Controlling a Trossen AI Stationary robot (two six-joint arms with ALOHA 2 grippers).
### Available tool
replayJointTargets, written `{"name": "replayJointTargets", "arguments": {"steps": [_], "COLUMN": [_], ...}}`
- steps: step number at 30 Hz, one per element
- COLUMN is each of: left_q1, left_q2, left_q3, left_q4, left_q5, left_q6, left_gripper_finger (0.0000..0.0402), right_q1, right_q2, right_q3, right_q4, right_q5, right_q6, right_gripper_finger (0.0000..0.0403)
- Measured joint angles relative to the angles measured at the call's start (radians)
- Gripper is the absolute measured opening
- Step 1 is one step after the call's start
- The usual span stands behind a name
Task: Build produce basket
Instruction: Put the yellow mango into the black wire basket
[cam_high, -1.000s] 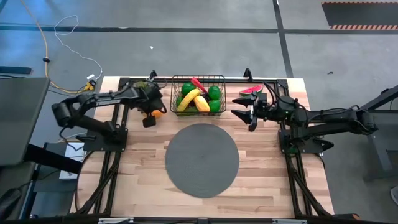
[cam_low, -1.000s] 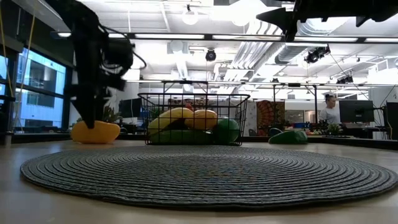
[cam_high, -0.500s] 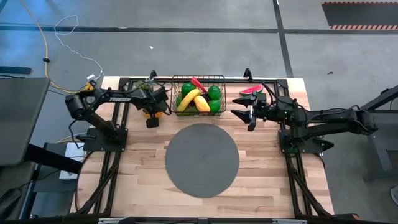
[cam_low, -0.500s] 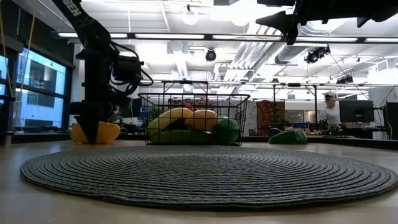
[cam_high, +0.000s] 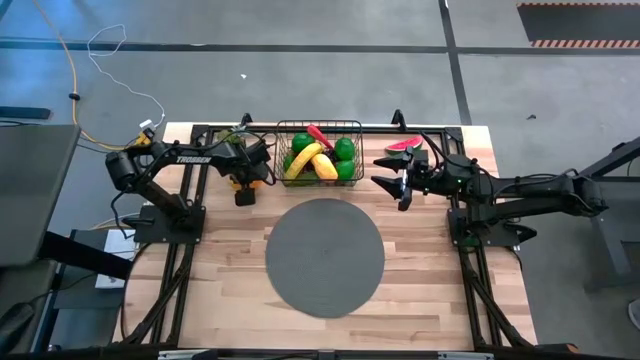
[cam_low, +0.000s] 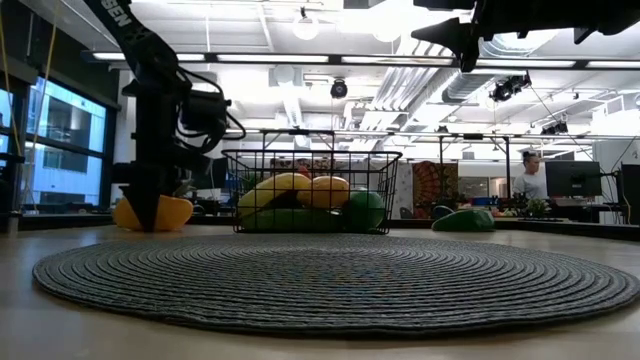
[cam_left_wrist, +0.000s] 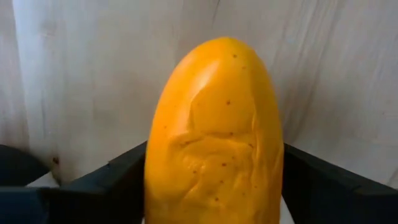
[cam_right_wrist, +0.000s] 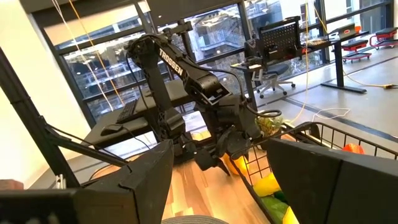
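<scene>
An orange-yellow fruit (cam_left_wrist: 214, 143) lies on its side on the wood, left of the black wire basket (cam_high: 278, 150). My left gripper (cam_high: 243, 186) points down over it, a finger on each side. The basket holds a banana (cam_high: 304, 160), green limes (cam_high: 345, 150), a red chilli (cam_high: 320, 135) and a yellow piece (cam_high: 326, 168). A watermelon slice (cam_high: 405, 145) lies on the table right of the basket. My right gripper (cam_high: 378, 171) hangs open and level above the table, right of the basket, holding nothing. My left gripper has the orange-yellow fruit between its two fingers (cam_left_wrist: 118, 177), which meet the fruit's two long sides (cam_left_wrist: 155, 168) near one end. The fingers come from above, pointing down, and lie across the fruit. The fruit rests on the table.
A round grey woven mat (cam_high: 325, 257) covers the table's middle, in front of the basket. Black frame bars (cam_high: 190, 215) run along the table's left and right sides. A person (cam_low: 530, 175) sits at a desk far behind the table.
My left gripper has sunk down onto the orange-yellow fruit, moving a little toward the basket, and is now closing, still moving slightly. The fruit has stayed where it was.
</scene>
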Motion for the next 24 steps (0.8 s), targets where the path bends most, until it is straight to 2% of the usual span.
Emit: {"name": "replayJointTargets", "arguments": {"steps": [5,9,16,24], "left_q1": [0.0,0.0,-0.004,-0.004], "left_q2": [0.0,-0.005,-0.037,-0.083], "left_q3": [0.0,-0.001,0.018,0.091], "left_q4": [-0.002,-0.004,-0.006,-0.025], "left_q5": [0.013,0.007,-0.049,-0.057], "left_q6": [-0.013,-0.038,-0.058,-0.057], "left_gripper_finger": [0.0242,0.0219,0.0221,0.0222], "right_q1": [0.0,0.0,0.0,0.0], "right_q2": [0.0,0.0,0.0,0.0], "right_q3": [0.0,0.0,0.0,0.0], "right_q4": [0.0,0.0,0.0,0.0], "right_q5": [0.0,0.0,0.0,0.0], "right_q6": [0.0,0.0,0.0,0.0], "right_gripper_finger": [0.0243,0.0243,0.0243,0.0243]}}
